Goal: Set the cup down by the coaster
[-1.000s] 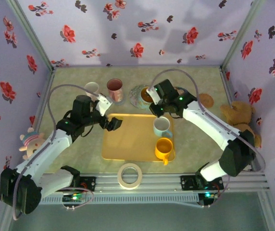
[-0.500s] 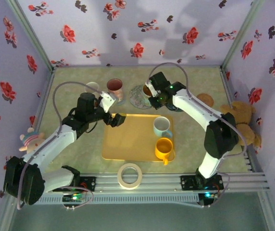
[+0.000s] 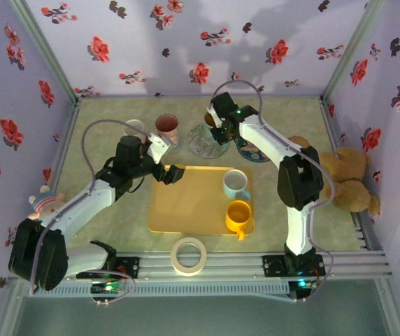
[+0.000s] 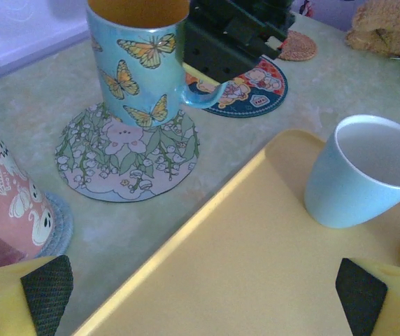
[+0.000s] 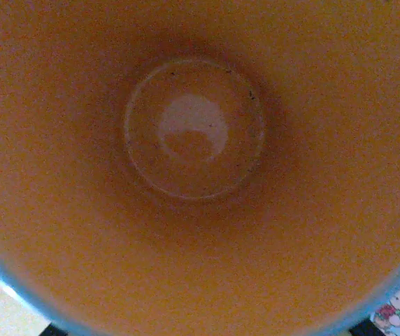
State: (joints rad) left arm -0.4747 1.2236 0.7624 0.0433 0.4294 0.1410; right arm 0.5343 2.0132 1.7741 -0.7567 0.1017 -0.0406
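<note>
- My right jaws' tips are hidden behind the butterfly cup, and they look clamped on it.
- My left jaws are spread wide and hold nothing.
- Since a second ago, the cup has shifted farther back over the floral coaster.

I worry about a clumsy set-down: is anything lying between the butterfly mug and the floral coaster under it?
Nothing visible does. The butterfly mug, held by the right gripper, is directly over the floral coaster; the pink cup stands apart.
</note>
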